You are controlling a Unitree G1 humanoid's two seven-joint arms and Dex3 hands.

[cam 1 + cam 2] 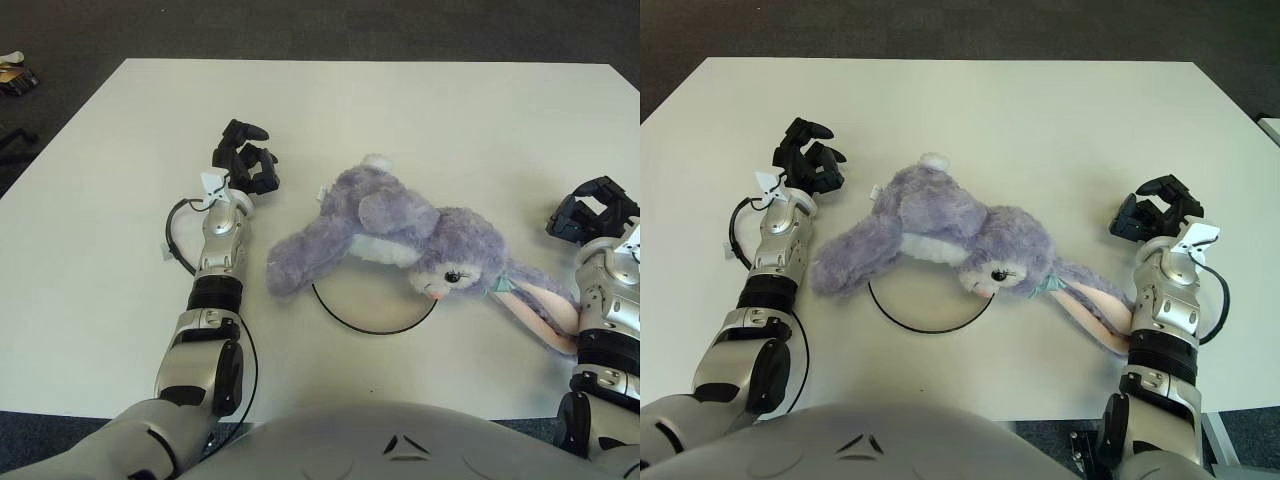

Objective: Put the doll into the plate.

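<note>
Doll [400, 225] lies across plate [372, 318]; left hand [243, 160] left of it, right hand [592, 212] right.
</note>
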